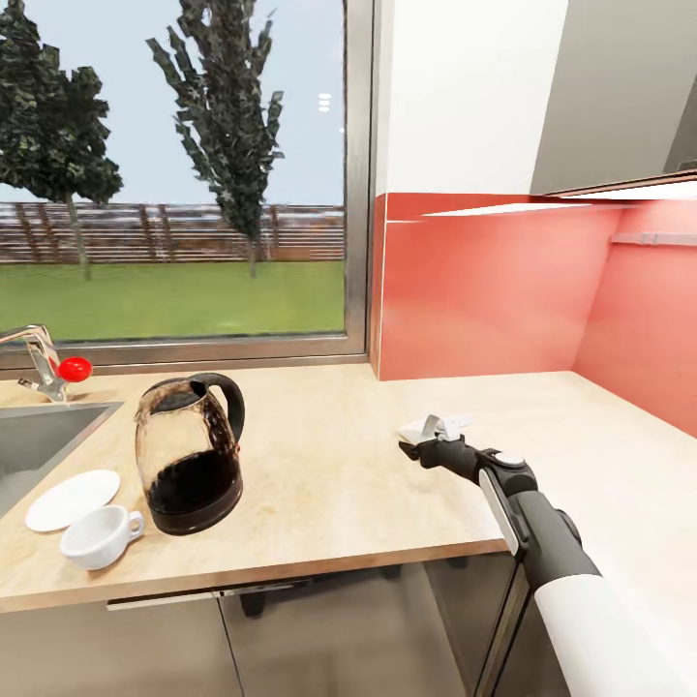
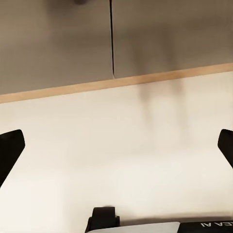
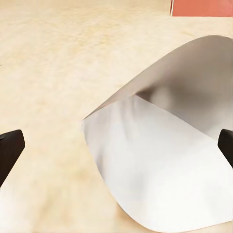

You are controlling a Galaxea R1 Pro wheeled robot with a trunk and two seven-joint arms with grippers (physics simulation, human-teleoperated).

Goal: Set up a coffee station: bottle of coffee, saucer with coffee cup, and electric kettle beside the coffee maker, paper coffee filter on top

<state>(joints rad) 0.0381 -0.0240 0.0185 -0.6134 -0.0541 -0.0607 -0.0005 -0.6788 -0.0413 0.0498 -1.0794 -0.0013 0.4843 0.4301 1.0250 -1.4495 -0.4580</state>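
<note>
Paper coffee filter (image 3: 160, 160) lay on the desk (image 1: 339, 465) just ahead of the right end effector (image 1: 426, 443), kettle (image 1: 189, 455) off toward 9 o'clock. Looked light, floppy, easily crushed: pinch one free edge. Fingers were spread, holding nothing. Arm reached low, wrist roughly level.

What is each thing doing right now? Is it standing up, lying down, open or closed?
electric kettle: upright on the kitchen countertop, lid shut.
coffee cup: upright on the countertop, beside the saucer, not on it.
saucer: flat, bare.
paper coffee filter: lying on the countertop, between the jaws.
right gripper: jaws open.
left gripper: jaws open, holding nothing.
</note>
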